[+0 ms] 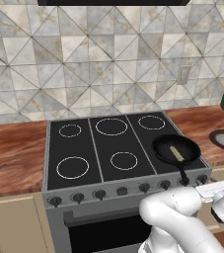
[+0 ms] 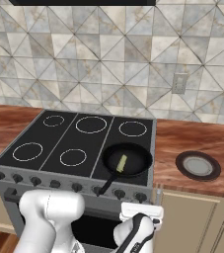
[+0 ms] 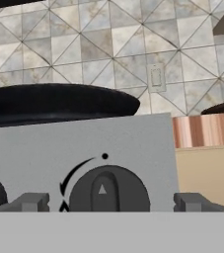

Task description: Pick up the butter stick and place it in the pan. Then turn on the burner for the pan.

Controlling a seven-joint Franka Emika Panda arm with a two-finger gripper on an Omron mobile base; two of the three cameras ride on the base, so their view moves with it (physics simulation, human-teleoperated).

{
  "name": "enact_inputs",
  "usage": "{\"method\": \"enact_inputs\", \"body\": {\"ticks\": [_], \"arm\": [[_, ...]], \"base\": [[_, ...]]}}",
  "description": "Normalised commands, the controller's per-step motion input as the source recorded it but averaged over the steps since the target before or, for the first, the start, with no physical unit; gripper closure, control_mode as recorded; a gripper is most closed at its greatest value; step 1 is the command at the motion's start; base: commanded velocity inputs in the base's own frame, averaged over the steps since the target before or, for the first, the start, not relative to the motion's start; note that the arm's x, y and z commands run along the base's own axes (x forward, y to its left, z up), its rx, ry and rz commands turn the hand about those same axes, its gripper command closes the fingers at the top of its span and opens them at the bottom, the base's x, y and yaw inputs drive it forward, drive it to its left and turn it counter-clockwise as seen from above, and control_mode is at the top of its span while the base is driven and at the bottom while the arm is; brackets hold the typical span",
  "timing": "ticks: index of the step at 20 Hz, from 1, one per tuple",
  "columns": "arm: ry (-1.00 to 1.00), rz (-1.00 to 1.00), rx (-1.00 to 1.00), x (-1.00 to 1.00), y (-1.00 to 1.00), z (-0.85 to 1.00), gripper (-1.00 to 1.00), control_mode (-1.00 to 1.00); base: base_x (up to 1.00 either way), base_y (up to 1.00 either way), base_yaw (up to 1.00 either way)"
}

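Gripper (image 3: pixel 111 203) stood wide open before the stove knob (image 3: pixel 108 190) at lower centre, butter stick (image 2: pixel 121 161) already in the pan (image 2: pixel 127 160); next, close and twist.

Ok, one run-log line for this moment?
butter stick: in pan | gripper: open, facing stove knob | burner: not yet on

Straight ahead of the tool you face a dark stove knob (image 3: pixel 108 190) on the grey control panel (image 3: pixel 79 148), its pointer upright. Up and to its right, you see a wall outlet (image 3: pixel 156 77) on the tiled backsplash (image 3: pixel 84 44), a wooden countertop (image 2: pixel 192 138), and a grey dark-rimmed plate (image 2: pixel 198 165).
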Motion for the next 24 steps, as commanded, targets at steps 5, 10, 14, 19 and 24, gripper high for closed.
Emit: {"method": "enact_inputs", "body": {"ticks": [5, 10, 14, 19, 24], "arm": [[0.0, 0.0, 0.0, 0.07, 0.0, 0.0, -1.0, -1.0], [0.0, 0.0, 0.0, 0.08, 0.0, 0.0, -1.0, -1.0], [0.0, 0.0, 0.0, 0.05, 0.0, 0.0, 1.0, -1.0], [0.0, 0.0, 0.0, 0.0, 0.0, 0.0, 1.0, -1.0], [0.0, 0.0, 0.0, 0.0, 0.0, 0.0, 1.0, -1.0]], "base": [[0.0, 0.0, 0.0], [0.0, 0.0, 0.0], [0.0, 0.0, 0.0], [0.0, 0.0, 0.0], [0.0, 0.0, 0.0]]}}
